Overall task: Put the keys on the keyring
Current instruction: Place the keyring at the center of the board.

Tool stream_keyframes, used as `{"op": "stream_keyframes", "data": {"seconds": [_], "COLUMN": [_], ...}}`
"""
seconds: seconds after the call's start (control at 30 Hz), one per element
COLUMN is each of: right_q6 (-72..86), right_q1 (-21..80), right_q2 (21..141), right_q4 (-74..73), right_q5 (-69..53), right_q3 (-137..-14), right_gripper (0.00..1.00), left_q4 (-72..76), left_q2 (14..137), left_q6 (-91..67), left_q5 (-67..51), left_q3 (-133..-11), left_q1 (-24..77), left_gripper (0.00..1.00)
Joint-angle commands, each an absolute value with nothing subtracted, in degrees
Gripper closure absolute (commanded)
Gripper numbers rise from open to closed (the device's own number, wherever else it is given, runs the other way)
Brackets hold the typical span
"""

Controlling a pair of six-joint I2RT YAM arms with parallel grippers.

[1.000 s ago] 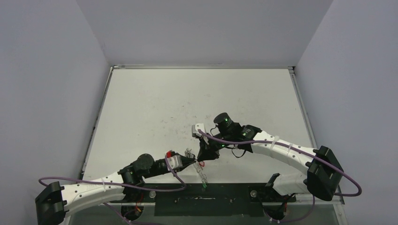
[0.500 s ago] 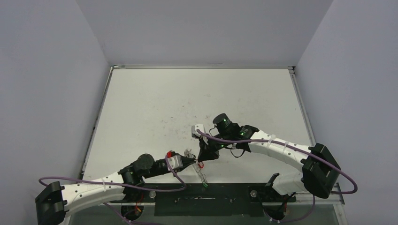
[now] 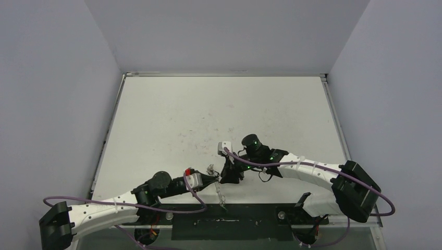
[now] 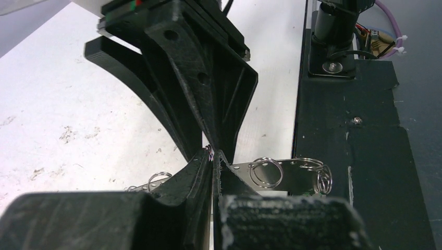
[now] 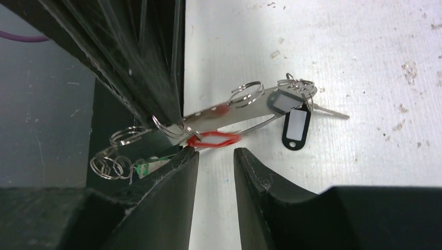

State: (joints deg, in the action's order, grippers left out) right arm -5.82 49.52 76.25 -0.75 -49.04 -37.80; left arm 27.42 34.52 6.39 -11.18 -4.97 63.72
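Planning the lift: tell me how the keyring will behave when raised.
The keyring probably feels light: thin metal band. Its loose rings and black tag would likely swing. Smooth metal may slip from the left gripper.

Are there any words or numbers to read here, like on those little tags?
None can be read anywhere.
The black plastic tag has a white window, but it looks blank.
What looks like a second black tag is its reflection in the metal band.
The red plastic tag shows no letters.
The green tag is mostly hidden, so I cannot tell.
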Motion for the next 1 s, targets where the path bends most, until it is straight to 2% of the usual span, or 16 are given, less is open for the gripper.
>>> {"op": "stream_keyframes", "data": {"seconds": [0.0, 0.37, 0.5, 0.73, 0.9, 0.97], "right_q6": [-3.0, -0.7, 2.2, 6.2, 8.0, 8.5], "right_q1": [48.8, 45.8, 43.6, 38.9, 36.7, 35.6], "right_q2": [71.6, 66.1, 64.4, 59.8, 55.3, 53.7], "right_q4": [7.9, 8.8, 9.4, 9.3, 7.0, 5.9], "right_q5": [-45.9, -42.5, -38.9, -30.1, -23.3, -20.9], "right_q3": [-35.0, -32.1, -30.7, -27.7, -26.0, -25.6], "right_gripper": [0.67, 0.60, 0.56, 0.40, 0.23, 0.18], "left_q4": [33.2, 33.5, 33.2, 35.3, 37.0, 37.2], "left_q2": [33.4, 34.2, 36.7, 49.3, 60.8, 64.9], "left_q6": [5.9, 6.0, 6.3, 9.1, 7.8, 5.8], "left_q5": [-11.8, -9.9, -5.1, 2.5, 7.9, 7.1], "left_q3": [-5.7, -6.4, -8.0, -14.9, -21.7, -24.8], "left_q1": [64.0, 64.0, 64.0, 63.8, 61.7, 59.2], "left_gripper": [1.00, 1.00, 1.00, 1.00, 1.00, 0.86]}}
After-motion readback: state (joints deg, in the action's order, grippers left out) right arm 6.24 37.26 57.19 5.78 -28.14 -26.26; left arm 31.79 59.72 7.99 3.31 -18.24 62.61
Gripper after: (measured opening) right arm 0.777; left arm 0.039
